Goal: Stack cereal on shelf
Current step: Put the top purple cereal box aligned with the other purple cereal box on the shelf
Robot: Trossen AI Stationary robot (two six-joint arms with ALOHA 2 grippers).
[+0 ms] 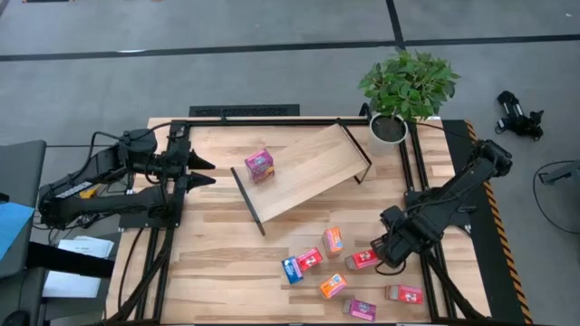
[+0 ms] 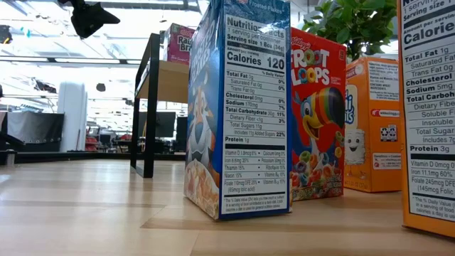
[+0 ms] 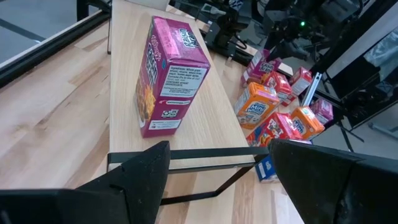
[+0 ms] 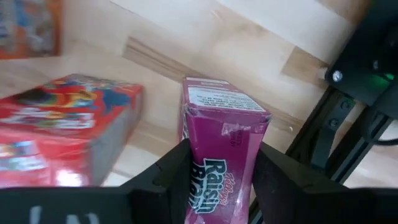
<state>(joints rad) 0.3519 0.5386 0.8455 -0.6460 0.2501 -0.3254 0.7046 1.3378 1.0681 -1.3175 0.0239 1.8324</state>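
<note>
Right gripper [image 4: 217,180] jaws clamp a magenta-pink cardboard cereal box [image 4: 221,140], apparently near the light-wood tilted shelf [image 1: 304,172]; left gripper [image 1: 201,172] jaws gape wide.

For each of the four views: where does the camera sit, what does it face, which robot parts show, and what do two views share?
High view: overhead, straight down on the shelf; both arms show, left gripper open, right gripper.
Low view: table height, facing the blue box; one gripper overhead.
Left wrist view: past open fingers toward the shelf.
Right wrist view: fingers clamping a magenta box.
Shared: the magenta box on the shelf appears in high and left wrist views.
</note>
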